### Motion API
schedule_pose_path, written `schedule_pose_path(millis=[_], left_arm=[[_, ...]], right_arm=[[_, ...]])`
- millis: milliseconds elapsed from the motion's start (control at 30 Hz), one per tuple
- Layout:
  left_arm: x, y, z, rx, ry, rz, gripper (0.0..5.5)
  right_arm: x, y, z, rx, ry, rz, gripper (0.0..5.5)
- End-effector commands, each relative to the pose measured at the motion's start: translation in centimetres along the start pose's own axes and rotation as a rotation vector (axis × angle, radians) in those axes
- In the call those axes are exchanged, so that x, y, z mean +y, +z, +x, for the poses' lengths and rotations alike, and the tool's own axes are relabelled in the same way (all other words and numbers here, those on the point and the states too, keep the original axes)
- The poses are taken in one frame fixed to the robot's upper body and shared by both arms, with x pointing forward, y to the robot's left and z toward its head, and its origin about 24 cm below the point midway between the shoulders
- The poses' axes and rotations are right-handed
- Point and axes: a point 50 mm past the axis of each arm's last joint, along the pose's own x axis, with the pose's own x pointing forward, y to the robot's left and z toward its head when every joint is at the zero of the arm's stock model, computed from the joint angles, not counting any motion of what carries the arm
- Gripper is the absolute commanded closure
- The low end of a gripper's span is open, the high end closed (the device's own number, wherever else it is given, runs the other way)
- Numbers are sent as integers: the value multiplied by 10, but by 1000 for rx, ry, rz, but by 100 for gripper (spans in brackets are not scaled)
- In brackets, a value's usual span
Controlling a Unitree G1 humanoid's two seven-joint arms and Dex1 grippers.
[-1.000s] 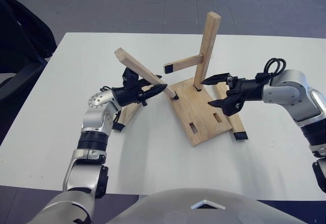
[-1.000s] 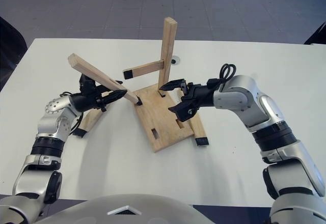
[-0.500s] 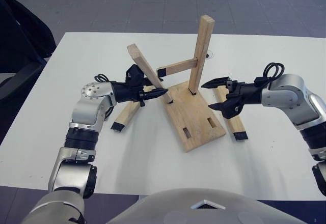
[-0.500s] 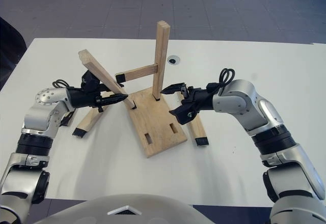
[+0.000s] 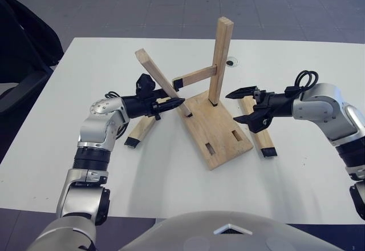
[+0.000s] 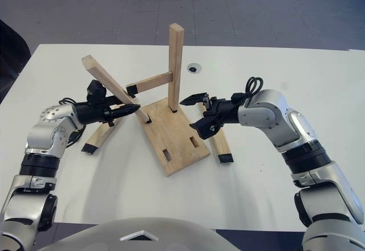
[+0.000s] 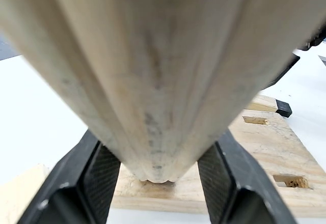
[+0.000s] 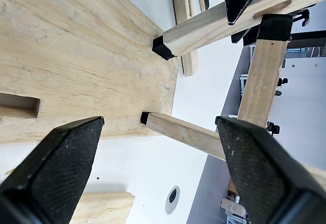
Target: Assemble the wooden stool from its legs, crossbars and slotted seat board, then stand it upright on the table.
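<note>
We see the left claw [image 5: 163, 104], clamped on the slanted leg [image 5: 153, 71], has pulled the seat board [image 5: 221, 138] and its upright leg [image 5: 220, 57] leftward on the table [image 5: 296, 194], away from the wide-open right claw [image 5: 235, 107]; the slanted leg's foot sits in the board's corner slot.
</note>
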Motion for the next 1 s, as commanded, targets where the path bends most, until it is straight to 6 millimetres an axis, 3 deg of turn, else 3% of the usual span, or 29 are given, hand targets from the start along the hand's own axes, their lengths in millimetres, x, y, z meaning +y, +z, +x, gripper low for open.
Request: schedule_pose_path(millis=[33,367,533,633,733,833,1000], left_arm=[[-3,-37,0,177,6,-120,345],[7,-39,-5,317,43,-87,345],[7,-37,0,346,61,-41,345],[7,-38,0,343,72,-41,345],[8,-37,2,335,86,-36,345],[11,-33,6,326,95,-27,345],[14,-31,9,328,94,-20,345]], right_arm=[[-4,-1,-1,9,-2,-17,146],[-8,1,-1,0,-35,4,146],[-53,10,-10,-106,-255,307,146],[-80,14,-8,-141,-376,434,194],[-100,17,13,-126,-455,467,260],[-116,24,41,-135,-505,427,266],[-123,25,70,-84,-508,292,266]])
